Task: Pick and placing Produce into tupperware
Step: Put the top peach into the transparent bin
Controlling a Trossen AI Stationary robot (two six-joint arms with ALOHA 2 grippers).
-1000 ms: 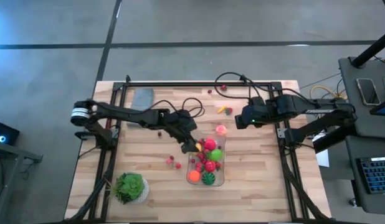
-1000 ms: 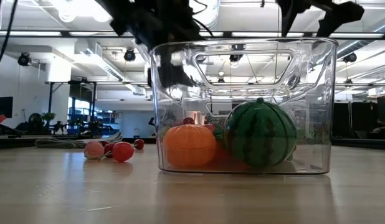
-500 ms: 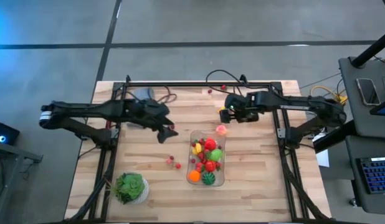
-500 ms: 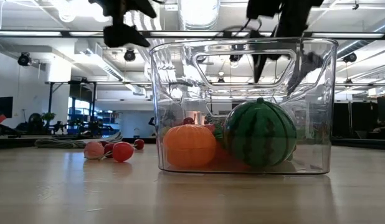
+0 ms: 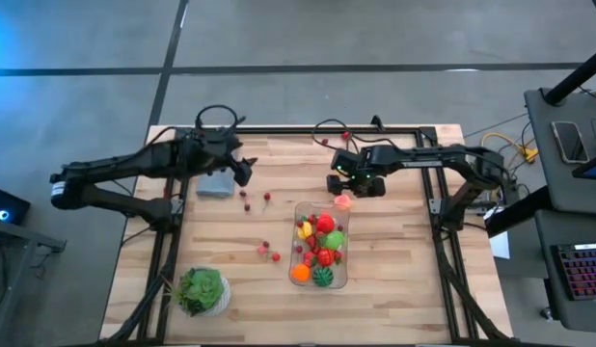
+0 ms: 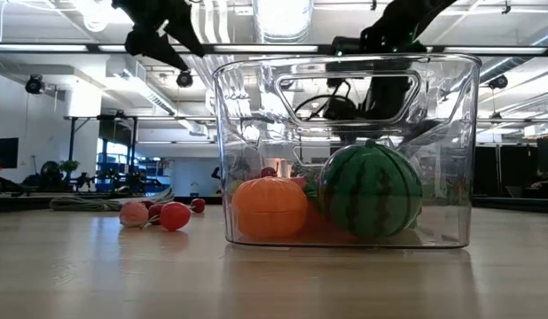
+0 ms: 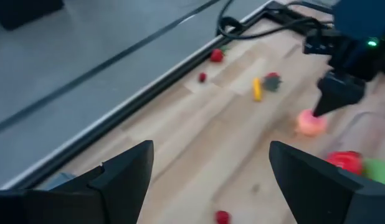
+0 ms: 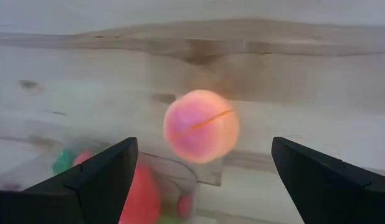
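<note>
Seen from above, the left gripper (image 5: pixel 244 172) has pulled back from the tupperware (image 5: pixel 320 245), over which it hung a second ago, and now sits near the table's far-left part, just beside the grey-blue cloth (image 5: pixel 218 183). Its fingers (image 7: pixel 121 177) stand wide apart with nothing between them. The right gripper (image 5: pixel 342 189) has swung in from the right side of the table and now hangs directly over a pink fruit (image 8: pixel 201 126) lying on the wood just outside the container's far rim; its fingers (image 8: pixel 102 177) are spread fully and hold nothing.

The clear tupperware has not moved and stands at mid-table, still holding the orange piece (image 6: pixel 270 206), the striped green ball (image 6: pixel 371 189) and several red, yellow and green pieces. Loose red berries (image 5: pixel 270 253) lie on the table to its left, as before, and three more (image 5: pixel 256 200) rest nearer the cloth. A yellow piece (image 7: pixel 256 89) and further red ones (image 7: pixel 216 55) lie toward the table's far edge. The potted plant (image 5: pixel 202 290) stays at the near-left corner.
</note>
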